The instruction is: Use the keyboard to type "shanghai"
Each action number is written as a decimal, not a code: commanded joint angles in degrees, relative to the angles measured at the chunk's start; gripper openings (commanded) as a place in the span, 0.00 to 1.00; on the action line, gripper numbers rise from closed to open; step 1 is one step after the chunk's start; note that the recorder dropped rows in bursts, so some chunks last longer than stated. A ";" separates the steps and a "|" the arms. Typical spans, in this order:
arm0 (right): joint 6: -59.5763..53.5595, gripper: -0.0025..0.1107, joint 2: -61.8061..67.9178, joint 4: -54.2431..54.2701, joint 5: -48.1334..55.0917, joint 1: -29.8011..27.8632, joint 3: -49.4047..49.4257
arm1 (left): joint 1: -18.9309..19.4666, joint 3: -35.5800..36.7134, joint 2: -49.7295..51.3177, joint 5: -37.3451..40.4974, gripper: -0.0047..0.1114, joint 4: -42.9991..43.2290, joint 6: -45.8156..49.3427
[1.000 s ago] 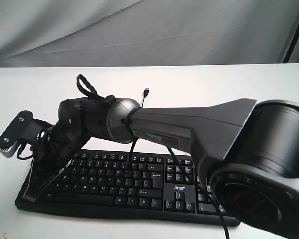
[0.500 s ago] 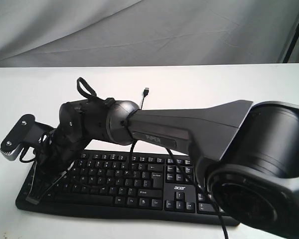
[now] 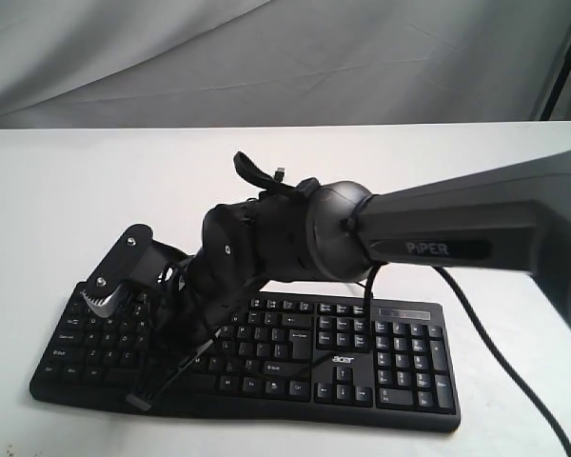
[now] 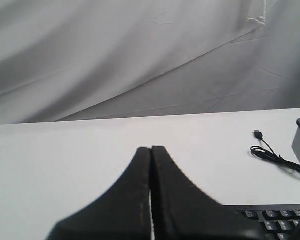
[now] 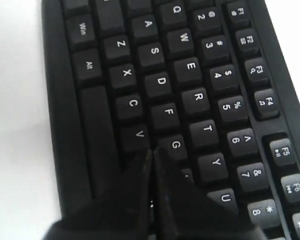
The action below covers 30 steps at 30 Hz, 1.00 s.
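Observation:
The black keyboard (image 3: 381, 354) lies along the near side of the white table, and its left half fills the right wrist view (image 5: 155, 75). My right gripper (image 3: 143, 399) reaches across from the right and hovers low over the letter keys. Its fingers are shut with nothing between them. In the right wrist view the right gripper (image 5: 151, 151) has its tip between the V key (image 5: 138, 134) and the G key (image 5: 176, 145), and the key beyond G is mostly covered. My left gripper (image 4: 151, 149) is shut and empty above the bare table; only a corner of the keyboard (image 4: 272, 216) shows there.
The keyboard's thin cable ends in a loose USB plug (image 3: 280, 173) on the table behind the keyboard, also seen as the USB plug (image 4: 258, 134). A grey cloth backdrop (image 3: 285, 57) hangs behind the table. The right arm's dark body (image 3: 476, 228) spans the right half.
The right arm has swung to the right along the keyboard, carrying its shut gripper from the left end to over the left-centre letter keys. The keyboard has not shifted.

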 commanded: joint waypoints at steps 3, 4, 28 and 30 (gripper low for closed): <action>-0.61 0.02 -0.88 0.30 -0.65 -0.49 1.03 | -0.37 0.10 -0.14 -0.34 0.04 0.00 -0.15; -0.40 0.02 -0.98 0.14 -1.05 -0.49 1.52 | -0.37 0.10 -0.14 -0.34 0.04 0.00 -0.15; -0.04 0.02 -0.77 -1.12 -0.93 -0.49 2.81 | -0.37 0.10 -0.14 -0.34 0.04 0.00 -0.15; 0.10 0.02 -1.41 -1.68 -0.81 -0.49 2.81 | -0.37 0.10 -0.14 -0.34 0.04 0.00 -0.15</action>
